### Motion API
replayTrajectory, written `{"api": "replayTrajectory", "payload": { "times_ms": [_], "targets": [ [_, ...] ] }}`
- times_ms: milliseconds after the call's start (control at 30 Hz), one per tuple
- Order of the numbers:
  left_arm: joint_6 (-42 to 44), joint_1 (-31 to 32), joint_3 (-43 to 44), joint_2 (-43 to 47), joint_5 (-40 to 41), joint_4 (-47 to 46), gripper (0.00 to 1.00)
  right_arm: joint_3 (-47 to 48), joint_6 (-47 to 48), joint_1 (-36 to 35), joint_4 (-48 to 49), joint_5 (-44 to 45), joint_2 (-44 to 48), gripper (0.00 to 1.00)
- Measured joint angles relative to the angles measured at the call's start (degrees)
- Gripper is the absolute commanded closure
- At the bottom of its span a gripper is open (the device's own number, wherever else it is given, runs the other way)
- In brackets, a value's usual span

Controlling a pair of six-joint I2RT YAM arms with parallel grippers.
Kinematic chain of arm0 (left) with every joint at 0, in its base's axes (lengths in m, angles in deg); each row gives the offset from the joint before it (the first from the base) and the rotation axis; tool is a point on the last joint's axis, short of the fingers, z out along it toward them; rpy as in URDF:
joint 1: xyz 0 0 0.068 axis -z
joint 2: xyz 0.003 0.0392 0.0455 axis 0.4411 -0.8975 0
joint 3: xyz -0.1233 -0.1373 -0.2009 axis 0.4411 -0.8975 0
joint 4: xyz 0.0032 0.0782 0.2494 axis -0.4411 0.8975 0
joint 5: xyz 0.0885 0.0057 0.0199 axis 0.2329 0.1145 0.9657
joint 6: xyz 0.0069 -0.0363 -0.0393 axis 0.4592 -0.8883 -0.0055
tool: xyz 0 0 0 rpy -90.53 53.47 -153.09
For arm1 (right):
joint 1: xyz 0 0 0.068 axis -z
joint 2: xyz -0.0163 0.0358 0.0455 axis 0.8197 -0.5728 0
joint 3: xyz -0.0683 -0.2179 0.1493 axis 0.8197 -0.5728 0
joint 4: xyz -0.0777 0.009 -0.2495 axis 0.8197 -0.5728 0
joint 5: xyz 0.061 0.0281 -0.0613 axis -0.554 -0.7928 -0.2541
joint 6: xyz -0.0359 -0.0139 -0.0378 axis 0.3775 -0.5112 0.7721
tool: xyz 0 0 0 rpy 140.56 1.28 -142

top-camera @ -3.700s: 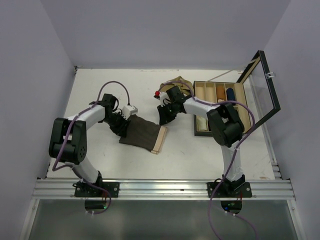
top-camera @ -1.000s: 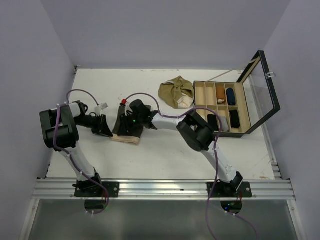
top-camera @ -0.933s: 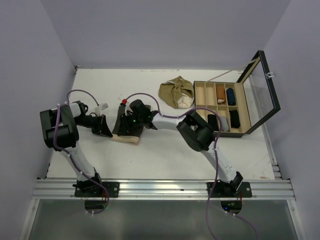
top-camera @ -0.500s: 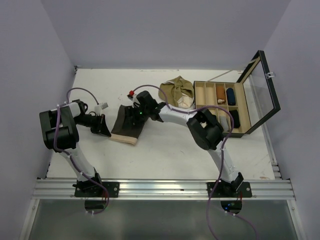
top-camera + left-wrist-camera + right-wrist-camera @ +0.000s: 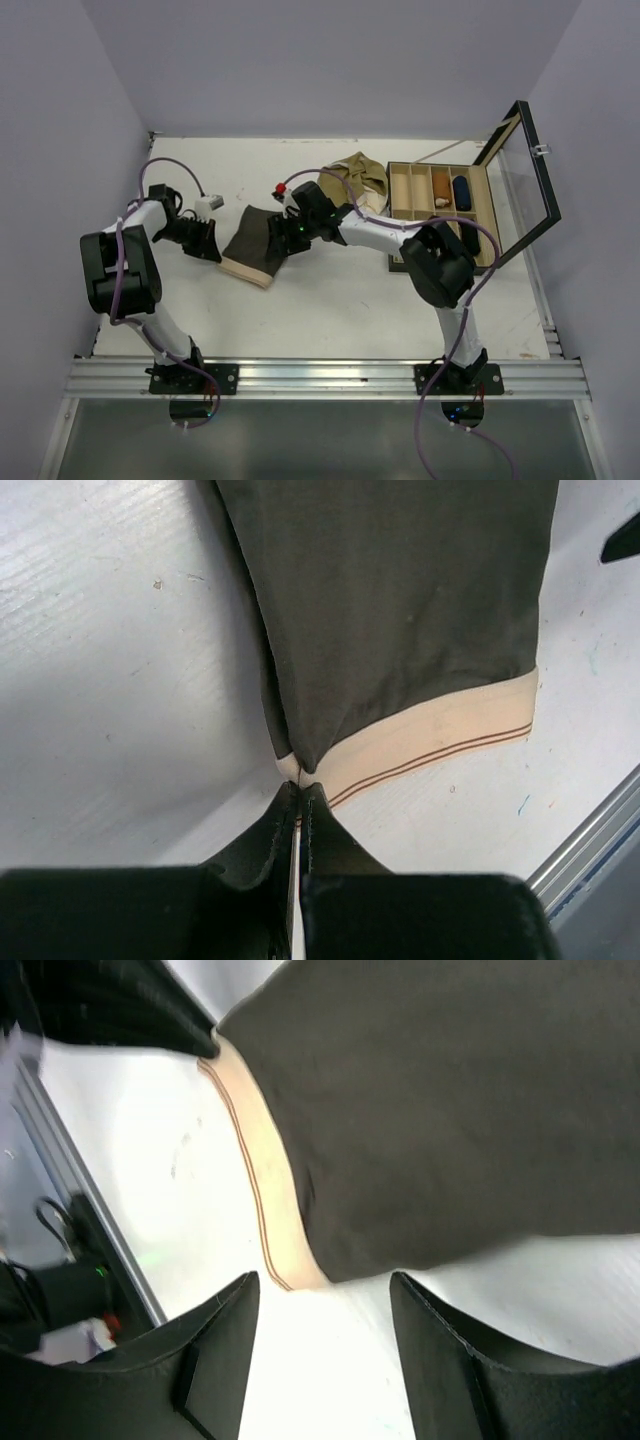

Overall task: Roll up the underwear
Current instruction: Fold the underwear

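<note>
The dark brown underwear (image 5: 252,240) lies folded flat on the white table, its beige waistband (image 5: 245,270) toward the front. My left gripper (image 5: 217,254) is shut on the waistband's left corner (image 5: 298,772), where the cloth (image 5: 400,610) bunches up into the tips. My right gripper (image 5: 281,240) hovers open over the right side of the cloth (image 5: 450,1110); its fingers (image 5: 225,1340) are spread with bare table between them, just off the waistband's end (image 5: 265,1200). The olive-tan underwear (image 5: 357,172) lies crumpled at the back, partly behind my right arm.
A wooden organiser box (image 5: 425,180) with its glass lid (image 5: 525,170) raised stands at the right, with several rolled items in its compartments. A metal rail (image 5: 320,378) runs along the near edge. Walls close in on the left, right and back.
My left gripper has shut on the waistband corner and moved back. My right gripper has opened, let go of the cloth and moved up and to the left. The brown underwear has shifted left and turned.
</note>
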Motion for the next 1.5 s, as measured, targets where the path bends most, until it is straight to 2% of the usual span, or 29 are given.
{"api": "replayTrajectory", "payload": {
  "times_ms": [100, 300, 500, 733, 1133, 1300, 1500],
  "targets": [
    [-2.4, 0.0, 0.1, -0.2, -0.7, 0.1, 1.0, -3.8, 5.8, -0.4, 0.3, 0.7, 3.9, 0.41],
    [-7.5, 0.0, 1.2, -3.5, -3.6, 0.0, 1.0, -4.5, 17.3, -2.8, 1.5, 6.6, 8.0, 0.4],
    [-12.6, 0.0, 2.6, -6.7, -6.4, 0.1, 1.0, -4.2, 27.2, -11.9, 3.6, 17.4, 7.8, 0.39],
    [-16.9, 0.0, 3.6, -8.4, -8.8, 0.7, 1.0, -4.2, 34.2, -22.1, 11.9, 29.1, 3.8, 0.31],
    [-19.4, -0.1, 4.1, -11.1, -10.6, 2.8, 1.0, -6.8, 42.7, -22.6, 26.1, 40.4, -4.2, 0.32],
    [-19.5, -0.5, 4.1, -11.1, -11.5, 3.5, 1.0, -7.4, 44.8, -22.6, 29.0, 41.0, -4.5, 0.34],
    [-19.6, -1.7, 4.8, -12.1, -13.7, 4.8, 1.0, -8.7, 45.7, -22.6, 31.5, 40.1, -4.5, 0.32]
  ]
}}
